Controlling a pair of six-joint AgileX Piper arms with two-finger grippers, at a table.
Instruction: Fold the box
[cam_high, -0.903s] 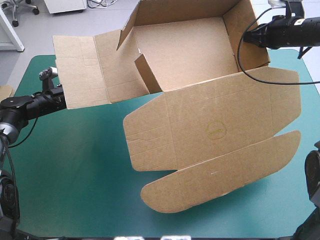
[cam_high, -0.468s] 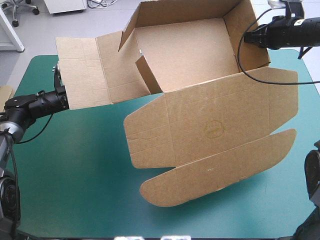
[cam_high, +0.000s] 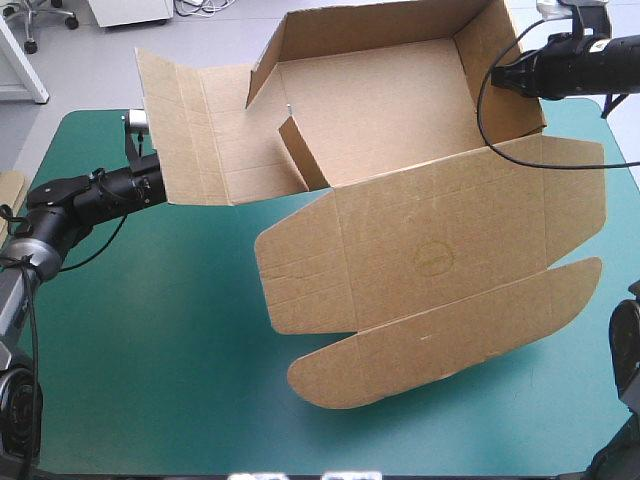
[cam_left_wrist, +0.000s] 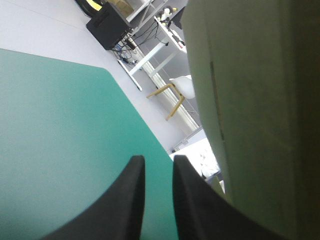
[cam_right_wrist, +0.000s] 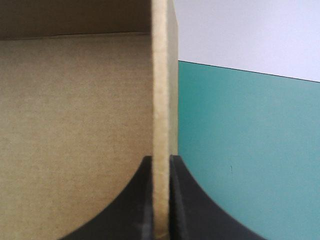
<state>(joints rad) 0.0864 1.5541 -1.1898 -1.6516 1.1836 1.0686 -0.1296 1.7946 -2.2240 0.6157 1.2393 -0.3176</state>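
Grey floor; white cabinet; wheeled chair base

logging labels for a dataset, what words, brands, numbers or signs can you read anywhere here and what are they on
No words, brands or numbers can be read in any view.
round stamped mark on the flat lid panel of the box: a circle with faint lines inside, too faint to read.

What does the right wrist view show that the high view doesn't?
Only the right wrist view shows the right end effector shut on the box wall's edge, board between its fingers. Only the high view shows the flat lid, its rounded flap and the left arm at the raised side panel. Both show brown board and the teal-green cover.
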